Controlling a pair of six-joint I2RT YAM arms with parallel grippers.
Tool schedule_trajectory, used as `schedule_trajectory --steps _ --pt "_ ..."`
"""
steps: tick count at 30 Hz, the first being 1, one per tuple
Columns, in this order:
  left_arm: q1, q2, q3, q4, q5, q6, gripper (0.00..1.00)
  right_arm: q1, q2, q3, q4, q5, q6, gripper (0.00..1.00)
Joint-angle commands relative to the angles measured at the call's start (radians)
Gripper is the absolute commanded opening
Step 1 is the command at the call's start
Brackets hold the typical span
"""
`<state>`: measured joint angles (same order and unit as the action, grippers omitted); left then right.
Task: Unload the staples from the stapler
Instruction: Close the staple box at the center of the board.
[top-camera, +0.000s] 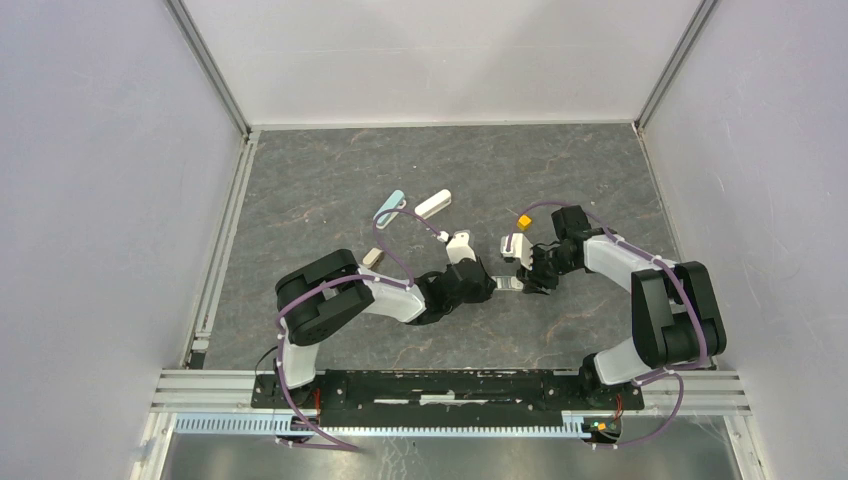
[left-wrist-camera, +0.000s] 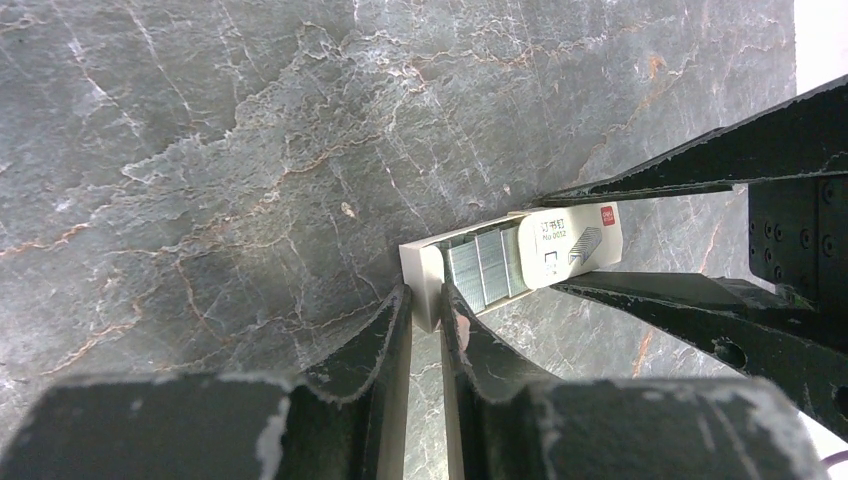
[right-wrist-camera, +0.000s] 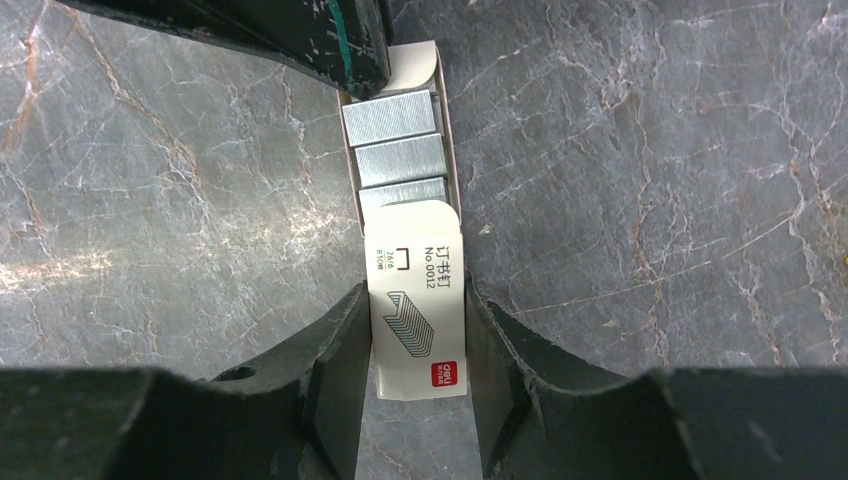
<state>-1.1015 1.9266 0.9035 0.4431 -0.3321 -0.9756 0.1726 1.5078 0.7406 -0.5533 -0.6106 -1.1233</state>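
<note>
Staples (right-wrist-camera: 392, 150) lie as 3 silvery-grey, finely ribbed blocks in a row in the pulled-out tray of a white box (right-wrist-camera: 418, 340), at the upper centre of the right wrist view. In the top view the box sits mid-table (top-camera: 330, 170). Its sleeve reads "订书钉", "No.0012" and a red "deli" mark under a staple drawing. The left gripper (left-wrist-camera: 428, 300) pinches the tray's end; the right gripper (right-wrist-camera: 415, 290) straddles the sleeve.
</note>
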Motion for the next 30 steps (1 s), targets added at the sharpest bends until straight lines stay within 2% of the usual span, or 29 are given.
schedule_trajectory --steps 1,13,30 --pt "-0.004 0.006 0.036 0.014 0.025 0.046 0.24 0.007 0.043 0.033 -0.050 0.028 -0.087 0.44" --pt "0.003 0.019 0.046 0.018 0.044 0.031 0.23 0.021 0.042 0.027 -0.065 0.005 -0.120 0.44" --pt "0.008 0.040 0.022 0.048 0.048 -0.066 0.23 0.039 0.019 -0.053 -0.020 -0.018 -0.055 0.45"
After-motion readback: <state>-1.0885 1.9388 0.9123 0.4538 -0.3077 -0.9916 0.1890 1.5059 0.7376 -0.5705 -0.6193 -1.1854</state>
